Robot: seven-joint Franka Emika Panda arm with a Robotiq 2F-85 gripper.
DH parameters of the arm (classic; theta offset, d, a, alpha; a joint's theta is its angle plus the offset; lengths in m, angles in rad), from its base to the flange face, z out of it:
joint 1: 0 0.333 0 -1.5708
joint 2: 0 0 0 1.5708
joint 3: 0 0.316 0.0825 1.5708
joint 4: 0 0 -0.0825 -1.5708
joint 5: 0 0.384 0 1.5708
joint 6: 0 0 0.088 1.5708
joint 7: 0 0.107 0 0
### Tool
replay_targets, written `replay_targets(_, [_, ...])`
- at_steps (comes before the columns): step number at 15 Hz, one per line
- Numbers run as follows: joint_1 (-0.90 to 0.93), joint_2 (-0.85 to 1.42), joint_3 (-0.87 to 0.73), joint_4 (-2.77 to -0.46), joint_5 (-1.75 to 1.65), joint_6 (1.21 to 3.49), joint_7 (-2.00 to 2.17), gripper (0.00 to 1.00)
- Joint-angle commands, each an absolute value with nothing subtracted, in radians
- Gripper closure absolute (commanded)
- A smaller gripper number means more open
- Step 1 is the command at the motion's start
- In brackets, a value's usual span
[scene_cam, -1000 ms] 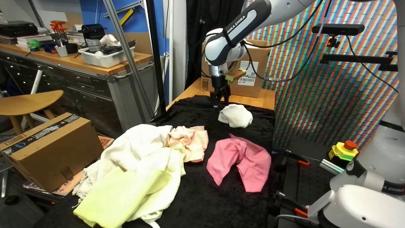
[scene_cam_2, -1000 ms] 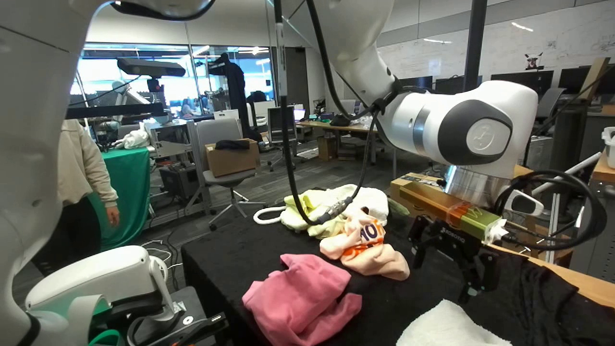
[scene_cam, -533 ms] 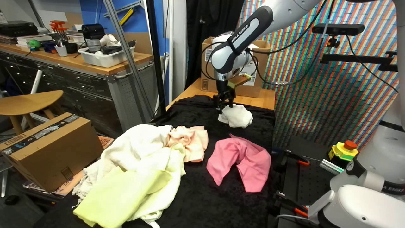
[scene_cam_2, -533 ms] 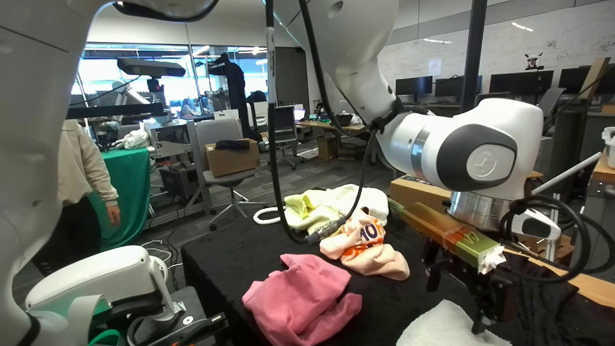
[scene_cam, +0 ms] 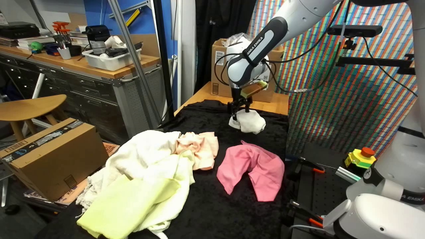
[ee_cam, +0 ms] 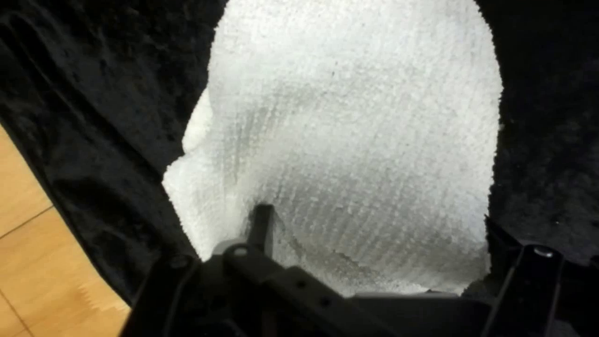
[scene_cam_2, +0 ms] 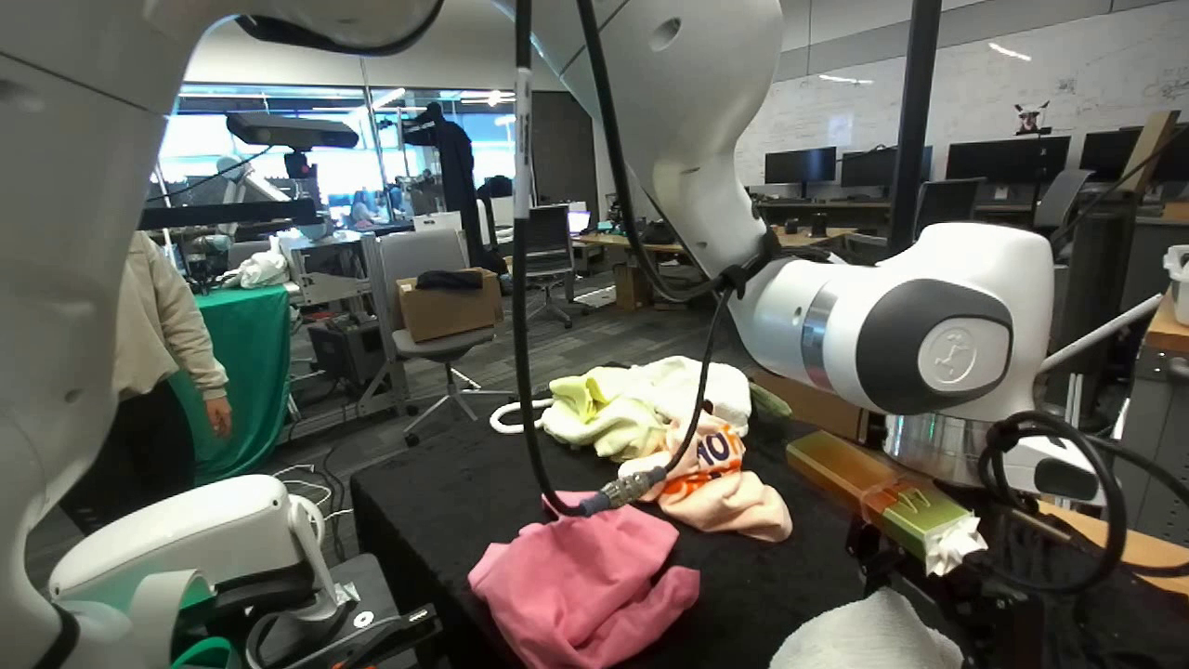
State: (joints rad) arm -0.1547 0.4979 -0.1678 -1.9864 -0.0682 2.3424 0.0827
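Gripper (ee_cam: 376, 215), spread wide and holding nothing, low over the white cloth (ee_cam: 355, 117); closing too deep could pinch the black cover (ee_cam: 547, 140) on the surface (ee_cam: 47, 252) as well.

White cloth (scene_cam_2: 864, 637); end effector (scene_cam_2: 949, 609) behind

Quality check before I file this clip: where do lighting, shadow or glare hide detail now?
Wrist view: the white ribbed cloth is bright towards the top, shaded near the black two-fingered claw, which partly merges with the black velvety cover; in an exterior view, the broad glass windows look blown out; in an exterior view, the pale yellow-green cloth looks overexposed, folds faint.
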Motion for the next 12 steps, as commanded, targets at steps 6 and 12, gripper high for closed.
replay_targets(6, [-0.123,0.501,-0.199,-1.999,-0.125,2.377,0.171,0.00])
replay_targets(12, [-0.127,0.530,-0.209,-1.986,-0.124,2.391,0.188,0.00])
